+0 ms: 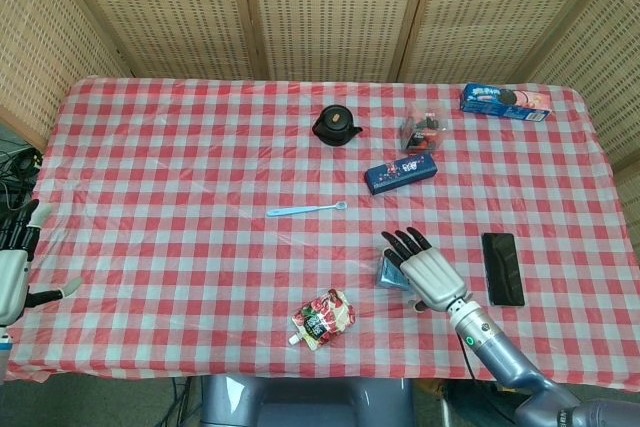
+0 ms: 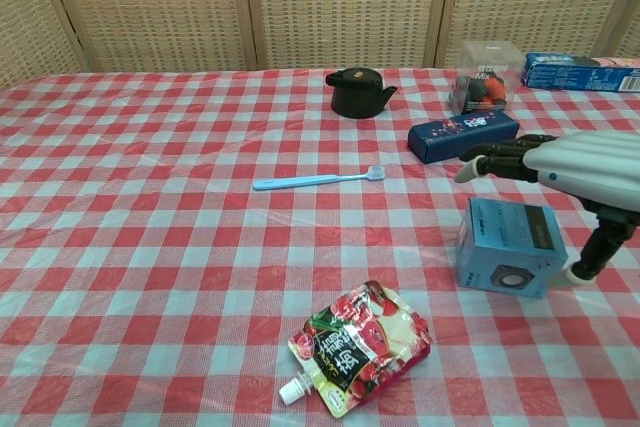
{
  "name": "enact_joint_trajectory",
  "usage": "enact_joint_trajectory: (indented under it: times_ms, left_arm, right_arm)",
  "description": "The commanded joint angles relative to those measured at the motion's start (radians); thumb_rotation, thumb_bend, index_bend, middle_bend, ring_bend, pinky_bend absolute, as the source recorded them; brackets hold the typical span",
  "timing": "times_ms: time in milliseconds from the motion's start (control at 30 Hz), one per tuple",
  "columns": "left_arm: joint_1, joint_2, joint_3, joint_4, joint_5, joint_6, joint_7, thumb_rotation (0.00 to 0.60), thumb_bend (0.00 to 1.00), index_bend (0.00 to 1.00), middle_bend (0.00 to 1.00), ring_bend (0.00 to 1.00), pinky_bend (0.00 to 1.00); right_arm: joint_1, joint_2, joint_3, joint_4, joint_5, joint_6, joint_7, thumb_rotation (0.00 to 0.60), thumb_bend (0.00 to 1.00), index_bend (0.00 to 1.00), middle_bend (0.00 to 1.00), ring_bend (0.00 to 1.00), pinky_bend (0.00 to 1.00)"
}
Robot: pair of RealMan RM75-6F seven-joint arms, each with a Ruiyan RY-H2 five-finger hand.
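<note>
My fingers (image 2: 492,159) are spread and straight, holding nothing; my right hand (image 1: 425,269) hovers palm-down over the blue speaker box (image 2: 510,243), with the thumb hanging off its right side, near the lower edge. From the chest view I think the thumb tip is just clear of the box wall, though I cannot tell for sure whether it touches. The box stands on the checked tablecloth (image 1: 180,177), between the juice pouch (image 1: 322,318) and the black phone (image 1: 502,267), with the dark blue carton (image 1: 400,173) further back.

To grip it well I would centre my palm over the top face, bring the thumb against one side wall and the fingers down the opposite one, and close evenly so the light box does not skid or tip.

My left hand (image 1: 14,272) hangs open off the table's left edge, well apart from everything.
</note>
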Motion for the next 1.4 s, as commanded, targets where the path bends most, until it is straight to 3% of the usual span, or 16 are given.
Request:
enact_joint_trajectory:
  times_ms: [33,100,267,433,700,967,1100,1267,1400]
  left_arm:
    - [0.0,0.0,0.0,0.001,0.001,-0.002,0.0,0.6,0.0,0.0,0.0,0.0,0.0]
    - [-0.001,0.0,0.001,0.001,0.001,-0.004,0.0,0.6,0.0,0.0,0.0,0.0,0.0]
    - [-0.002,-0.001,0.0,0.001,0.0,-0.005,0.002,0.6,0.0,0.0,0.0,0.0,0.0]
    - [-0.001,-0.001,-0.001,0.0,0.0,-0.003,0.002,0.6,0.0,0.0,0.0,0.0,0.0]
    - [-0.002,-0.002,0.001,-0.001,0.002,-0.004,0.007,0.6,0.0,0.0,0.0,0.0,0.0]
    - [-0.002,-0.001,0.0,0.0,0.0,-0.006,0.004,0.6,0.0,0.0,0.0,0.0,0.0]
    - [-0.003,-0.001,0.0,0.0,0.0,-0.008,0.005,0.6,0.0,0.0,0.0,0.0,0.0]
    - [-0.005,-0.004,0.002,-0.001,0.001,-0.012,0.013,0.6,0.0,0.0,0.0,0.0,0.0]
    - [-0.008,-0.009,0.004,0.0,-0.001,-0.018,0.023,0.6,0.0,0.0,0.0,0.0,0.0]
  right_arm:
    - [-0.017,-0.045,0.007,0.054,-0.02,0.029,0.004,0.6,0.08,0.14,0.09,0.01,0.11]
    - [-0.019,-0.056,0.013,0.07,-0.014,0.031,0.008,0.6,0.08,0.15,0.11,0.04,0.14]
    - [-0.025,-0.074,0.019,0.092,-0.017,0.041,0.014,0.6,0.09,0.23,0.26,0.23,0.31]
    - [-0.034,-0.104,0.024,0.14,-0.054,0.079,0.026,0.6,0.22,0.37,0.43,0.39,0.48]
    - [-0.04,-0.114,0.028,0.168,-0.061,0.079,0.06,0.6,0.49,0.48,0.52,0.49,0.56]
    - [-0.024,-0.053,0.073,0.1,-0.086,0.091,0.178,0.6,0.59,0.48,0.52,0.49,0.56]
    - [0.026,0.056,0.117,0.017,-0.049,-0.007,0.307,0.6,0.6,0.48,0.52,0.49,0.56]
    - [0.114,0.209,0.165,-0.069,0.092,-0.254,0.492,0.6,0.62,0.5,0.53,0.49,0.56]
    - [0.173,0.265,0.192,-0.084,0.2,-0.418,0.589,0.6,0.64,0.5,0.53,0.49,0.56]
